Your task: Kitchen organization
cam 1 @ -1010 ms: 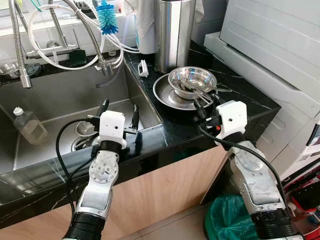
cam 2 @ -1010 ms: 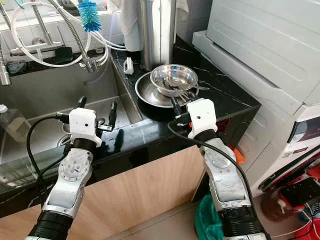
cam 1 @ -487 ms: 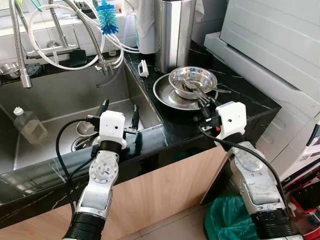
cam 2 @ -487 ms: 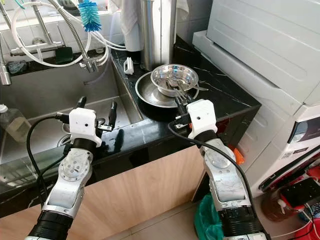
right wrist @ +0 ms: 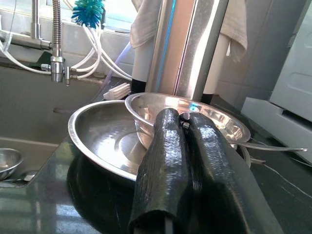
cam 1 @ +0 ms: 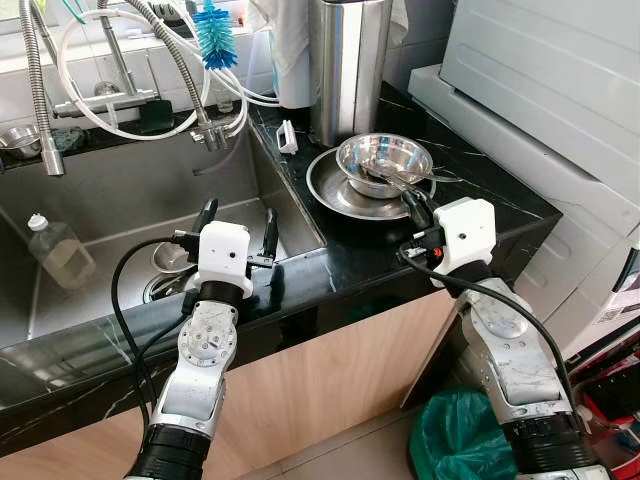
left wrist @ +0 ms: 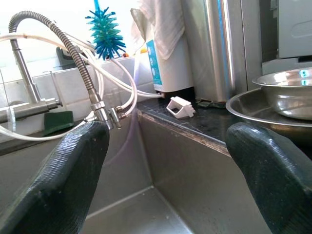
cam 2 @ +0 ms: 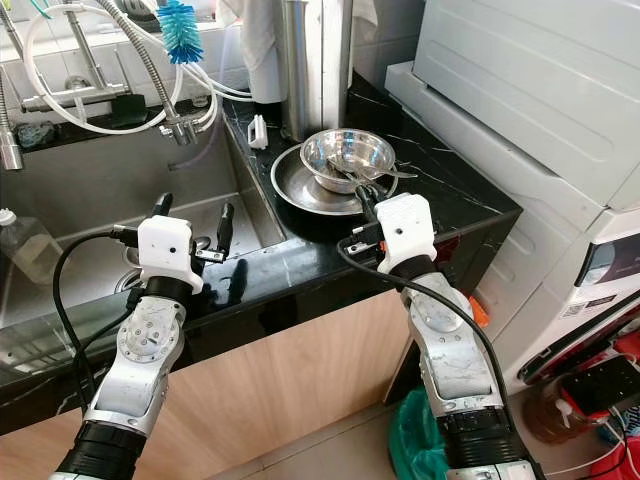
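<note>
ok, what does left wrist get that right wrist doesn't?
Left wrist: left gripper open over the sink, and a green sponge.
Right wrist: right gripper shut at the bowl's near rim, and a spoon handle sticking out.
Both: brush, bowl in pan, steel canister.

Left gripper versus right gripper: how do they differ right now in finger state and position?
The left gripper has its fingers spread wide and hangs over the sink edge; the right gripper has its fingers pressed together and sits over the black counter. The left gripper is near no dish, while the right gripper's tips reach the rim of the steel bowl stacked in the wide steel pan. Both point towards the back wall.
</note>
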`<state>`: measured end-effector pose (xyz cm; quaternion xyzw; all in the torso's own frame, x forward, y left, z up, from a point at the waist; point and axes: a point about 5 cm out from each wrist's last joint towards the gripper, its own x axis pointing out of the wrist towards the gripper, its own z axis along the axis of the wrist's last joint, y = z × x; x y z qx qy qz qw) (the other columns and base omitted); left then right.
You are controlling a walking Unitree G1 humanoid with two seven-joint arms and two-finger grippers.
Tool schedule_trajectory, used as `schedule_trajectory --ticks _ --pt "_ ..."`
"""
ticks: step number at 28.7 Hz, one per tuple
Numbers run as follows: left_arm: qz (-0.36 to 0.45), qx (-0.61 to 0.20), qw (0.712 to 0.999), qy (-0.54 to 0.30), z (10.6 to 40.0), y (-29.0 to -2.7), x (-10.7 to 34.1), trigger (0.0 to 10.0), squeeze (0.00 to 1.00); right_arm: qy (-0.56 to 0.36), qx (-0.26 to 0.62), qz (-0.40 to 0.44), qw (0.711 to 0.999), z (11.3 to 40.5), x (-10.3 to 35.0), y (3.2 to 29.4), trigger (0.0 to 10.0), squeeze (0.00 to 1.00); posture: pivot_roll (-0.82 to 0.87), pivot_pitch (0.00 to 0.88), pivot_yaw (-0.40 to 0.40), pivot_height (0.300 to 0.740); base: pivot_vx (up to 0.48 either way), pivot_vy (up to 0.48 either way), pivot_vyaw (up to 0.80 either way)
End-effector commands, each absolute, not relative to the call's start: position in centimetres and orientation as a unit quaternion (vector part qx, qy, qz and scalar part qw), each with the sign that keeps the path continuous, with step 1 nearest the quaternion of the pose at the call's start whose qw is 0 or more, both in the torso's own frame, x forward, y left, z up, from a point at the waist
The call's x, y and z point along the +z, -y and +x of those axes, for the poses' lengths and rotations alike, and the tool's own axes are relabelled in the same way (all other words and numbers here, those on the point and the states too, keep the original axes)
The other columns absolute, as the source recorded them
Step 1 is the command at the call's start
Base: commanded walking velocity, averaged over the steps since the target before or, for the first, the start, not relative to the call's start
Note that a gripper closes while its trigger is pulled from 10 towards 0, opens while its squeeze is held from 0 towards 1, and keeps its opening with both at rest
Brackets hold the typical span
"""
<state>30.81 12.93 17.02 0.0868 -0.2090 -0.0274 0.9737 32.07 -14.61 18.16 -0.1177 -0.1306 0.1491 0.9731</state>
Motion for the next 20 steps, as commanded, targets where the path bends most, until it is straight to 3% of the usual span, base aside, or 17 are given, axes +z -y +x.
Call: schedule_trajectory --ticks 1,16,17,20 --pt "0.091 -0.023 0.972 0.217 31.0 -13.0 17.5 10.0 0.00 0.158 0.147 -0.116 0.970 32.1 19.4 14.6 0.0 0.00 0.04 0.042 0.021 0.740 0.000 0.000 0.00" --pt "0.090 -0.022 0.972 0.218 31.1 -13.0 17.5 10.0 0.00 0.211 0.140 -0.119 0.960 31.9 22.4 14.3 0.0 0.00 0.03 0.046 0.022 0.740 0.000 0.000 0.00" --pt "0.090 -0.022 0.972 0.218 31.1 -13.0 17.5 10.0 0.00 0.222 0.147 -0.119 0.956 31.7 23.0 13.9 10.0 0.00 0.03 0.047 0.022 0.740 0.000 0.000 0.00" --pt "0.089 -0.021 0.971 0.219 31.1 -13.0 17.6 10.0 0.00 0.257 0.162 -0.114 0.946 31.1 24.9 13.0 10.0 0.00 0.03 0.049 0.023 0.740 0.000 0.000 0.00"
